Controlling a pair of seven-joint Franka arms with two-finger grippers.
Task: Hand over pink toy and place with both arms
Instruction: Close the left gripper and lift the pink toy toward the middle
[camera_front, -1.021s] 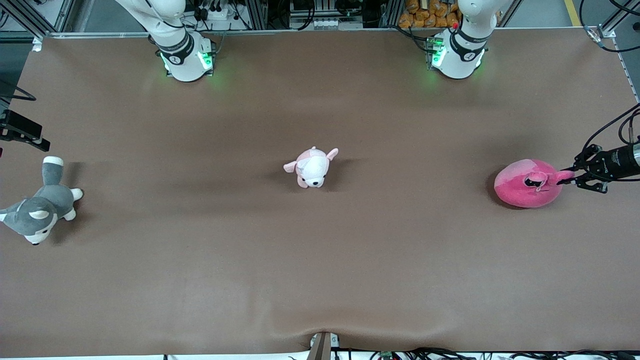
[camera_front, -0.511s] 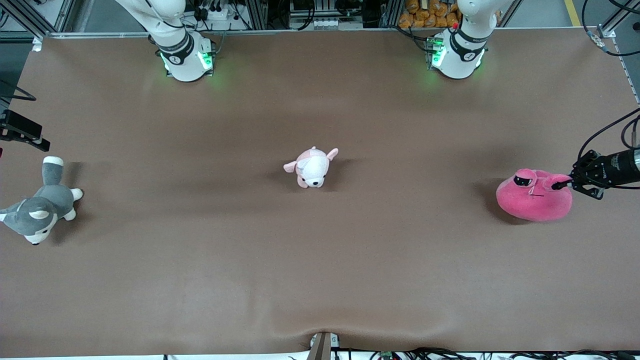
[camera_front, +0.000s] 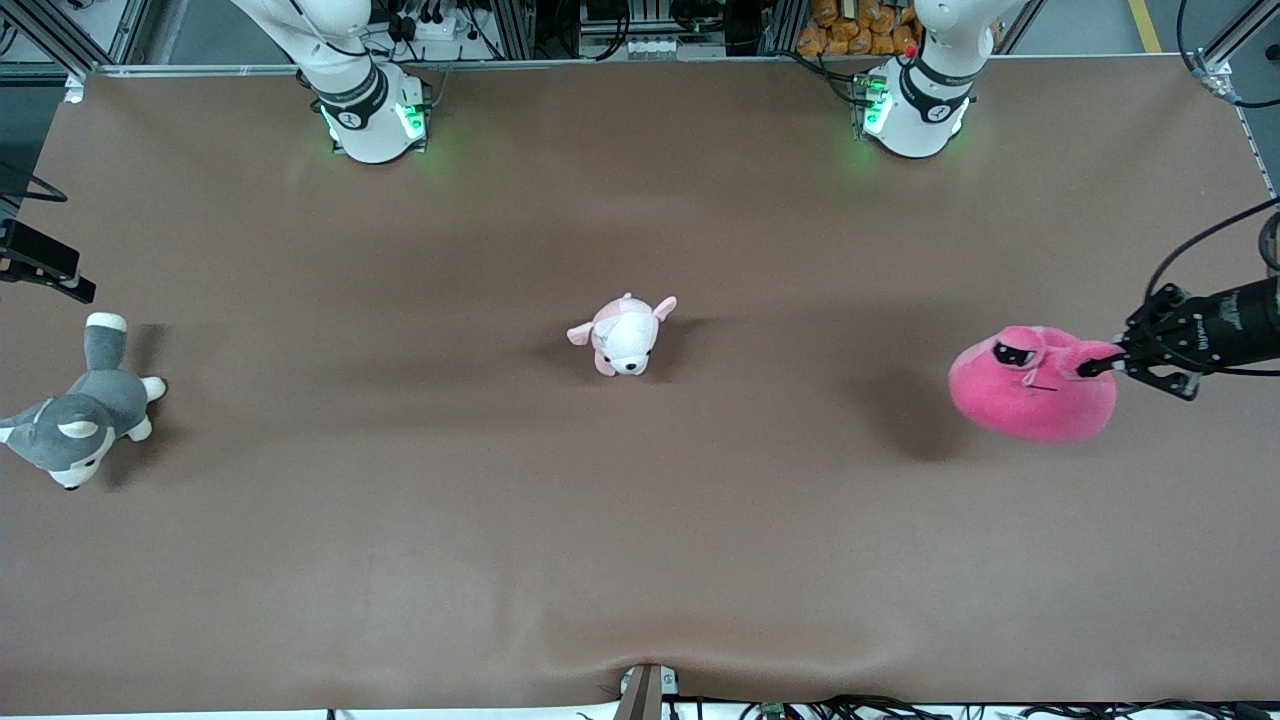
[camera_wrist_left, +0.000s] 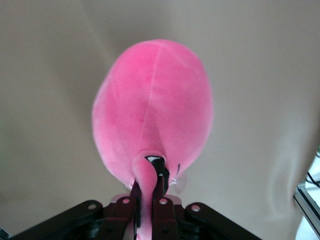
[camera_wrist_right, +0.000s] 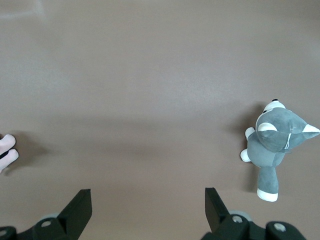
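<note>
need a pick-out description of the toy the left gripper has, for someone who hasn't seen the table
Start at the left arm's end of the brown table: the left gripper is shut on an ear of the pink toy, holding it off the surface above its shadow. It is a big round hot-pink blob with sleepy black eyes, unlike the smaller pale pink-and-white dog mid-table or the grey husky at the right arm's end.

The pink toy (camera_wrist_left: 152, 107) hides its face in the left wrist view; the right gripper (camera_wrist_right: 145, 205) fingers are cut off by the picture's edge

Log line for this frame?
left hand: shut on pink toy, lifted off table | right hand: open, waiting | handover: not yet
</note>
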